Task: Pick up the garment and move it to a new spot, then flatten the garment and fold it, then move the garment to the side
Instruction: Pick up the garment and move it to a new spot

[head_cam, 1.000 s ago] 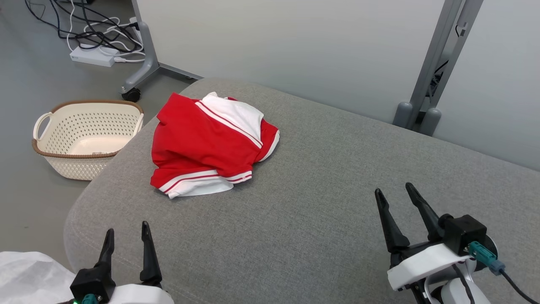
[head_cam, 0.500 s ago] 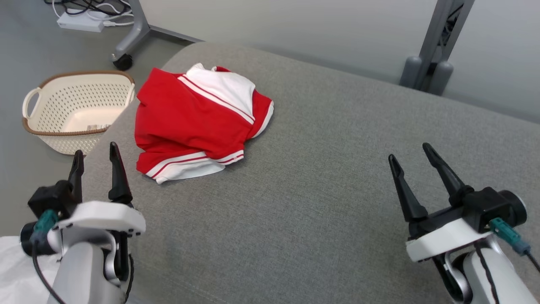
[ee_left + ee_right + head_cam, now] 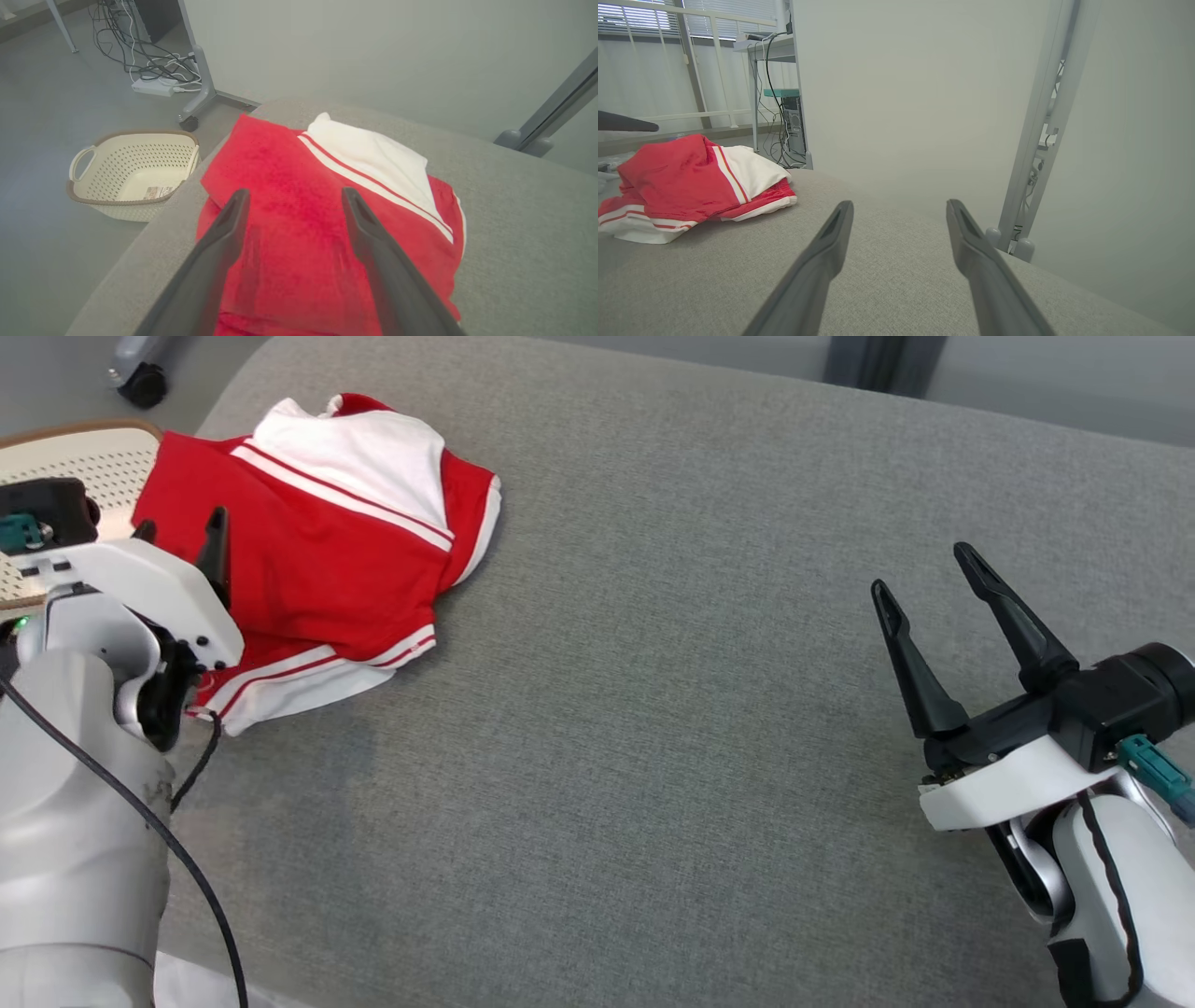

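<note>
The crumpled red-and-white fabric garment (image 3: 327, 560) lies at the grey upholstered cushion's (image 3: 653, 728) left end. The left gripper (image 3: 179, 534) hovers just above it, fingers spread, empty. The right gripper (image 3: 924, 575), likewise spread, is well apart from it.

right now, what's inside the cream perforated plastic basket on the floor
The cream perforated plastic basket shows a small printed label on its bottom and nothing else. Its near wall hides the closest strip of the bottom.
</note>
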Motion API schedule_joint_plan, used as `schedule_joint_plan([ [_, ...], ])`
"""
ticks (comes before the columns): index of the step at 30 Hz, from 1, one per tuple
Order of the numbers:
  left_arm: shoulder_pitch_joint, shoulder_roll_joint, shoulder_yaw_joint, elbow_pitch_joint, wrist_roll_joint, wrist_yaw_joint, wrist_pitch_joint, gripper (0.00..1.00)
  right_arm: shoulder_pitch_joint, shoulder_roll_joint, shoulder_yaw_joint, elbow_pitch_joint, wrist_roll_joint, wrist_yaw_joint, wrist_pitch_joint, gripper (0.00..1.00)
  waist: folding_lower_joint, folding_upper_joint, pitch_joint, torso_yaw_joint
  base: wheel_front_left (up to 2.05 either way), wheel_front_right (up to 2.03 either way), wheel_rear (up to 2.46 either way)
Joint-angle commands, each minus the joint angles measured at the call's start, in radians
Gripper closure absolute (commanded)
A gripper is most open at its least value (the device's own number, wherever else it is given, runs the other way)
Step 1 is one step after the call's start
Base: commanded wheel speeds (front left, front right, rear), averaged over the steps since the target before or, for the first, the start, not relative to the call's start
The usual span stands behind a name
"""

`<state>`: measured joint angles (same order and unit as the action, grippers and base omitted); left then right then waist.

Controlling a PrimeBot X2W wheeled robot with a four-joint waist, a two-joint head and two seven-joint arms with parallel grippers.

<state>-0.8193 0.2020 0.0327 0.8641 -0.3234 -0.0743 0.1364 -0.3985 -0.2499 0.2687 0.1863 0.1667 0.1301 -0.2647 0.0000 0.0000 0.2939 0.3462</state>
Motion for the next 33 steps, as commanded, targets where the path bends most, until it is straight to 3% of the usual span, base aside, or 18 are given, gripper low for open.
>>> schedule_joint_plan([
  [1, -0.035, 0.011, -0.004, 0.033, -0.002, -0.006, 0.027, 0.00, -0.013, -0.004, 0.006, -0.001, 0.000, 0.001, -0.003, 0.00, 0.0000, 0.0000, 0.029, -0.031, 0.00, 0.00, 0.00],
  [10, -0.147, 0.065, -0.035, 0.190, 0.015, 0.003, 0.151, 0.00, -0.025, -0.005, 0.019, -0.008, 0.002, 0.001, -0.003, 0.00, 0.0000, 0.0000, 0.081, -0.075, 0.00, 0.00, 0.00],
  [21, -0.198, 0.082, -0.041, 0.287, -0.002, 0.011, 0.171, 0.00, -0.033, 0.007, 0.019, -0.015, -0.006, 0.001, -0.002, 0.00, 0.0000, 0.0000, 0.130, -0.091, 0.00, 0.00, 0.00],
  [22, -0.202, 0.079, -0.039, 0.293, -0.008, 0.009, 0.171, 0.51, -0.033, 0.006, 0.019, -0.015, -0.007, 0.001, -0.002, 0.00, 0.0000, 0.0000, 0.132, -0.091, 0.00, 0.00, 0.00],
  [23, -0.204, 0.076, -0.037, 0.298, -0.012, 0.007, 0.168, 0.82, -0.034, 0.005, 0.018, -0.016, -0.008, 0.001, -0.002, 0.00, 0.0000, 0.0000, 0.134, -0.090, 0.00, 0.00, 0.00],
  [24, -0.206, 0.073, -0.037, 0.302, -0.014, 0.006, 0.162, 1.00, -0.035, 0.004, 0.017, -0.015, -0.008, 0.001, -0.002, 0.00, 0.0000, 0.0000, 0.134, -0.089, 0.00, 0.00, 0.00],
  [28, -0.220, 0.064, -0.029, 0.312, -0.033, -0.003, 0.133, 1.00, -0.040, 0.005, 0.015, -0.007, -0.005, 0.001, -0.002, 0.00, 0.0000, 0.0000, 0.130, -0.085, 0.00, 0.00, 0.00],
  [33, -0.216, 0.056, 0.001, 0.301, -0.066, 0.001, 0.020, 1.00, -0.038, 0.015, 0.014, 0.002, 0.000, 0.001, -0.002, 0.00, 0.0000, 0.0000, 0.103, -0.085, 0.00, 0.00, 0.00],
])
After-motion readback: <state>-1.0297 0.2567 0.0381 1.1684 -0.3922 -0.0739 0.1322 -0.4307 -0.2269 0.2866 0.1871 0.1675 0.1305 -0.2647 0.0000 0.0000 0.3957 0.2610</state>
